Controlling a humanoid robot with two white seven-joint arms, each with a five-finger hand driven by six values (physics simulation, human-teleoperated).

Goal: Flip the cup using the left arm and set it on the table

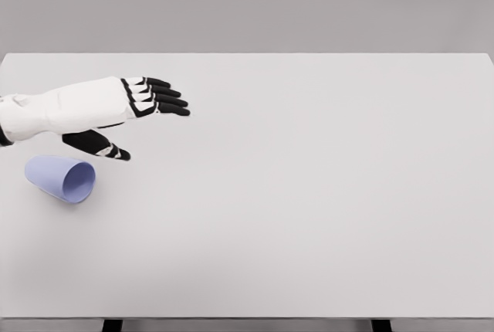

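White table point(324, 216) filling most of the frame, far edge running straight across toward 12 o'clock. Plain grey wall point(247, 4) sitting behind it. Two dark table legs point(112, 325) showing at 6 o'clock. Even, soft light.

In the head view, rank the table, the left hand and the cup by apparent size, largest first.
1. table
2. left hand, open, above the table
3. cup, lying on its side

The hand sits nearer the camera, so its lead may be exaggerated.

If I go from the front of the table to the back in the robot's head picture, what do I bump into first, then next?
Lavender cup lying on its side → left robot hand, open, holding nothing → bare white table up to its far edge.
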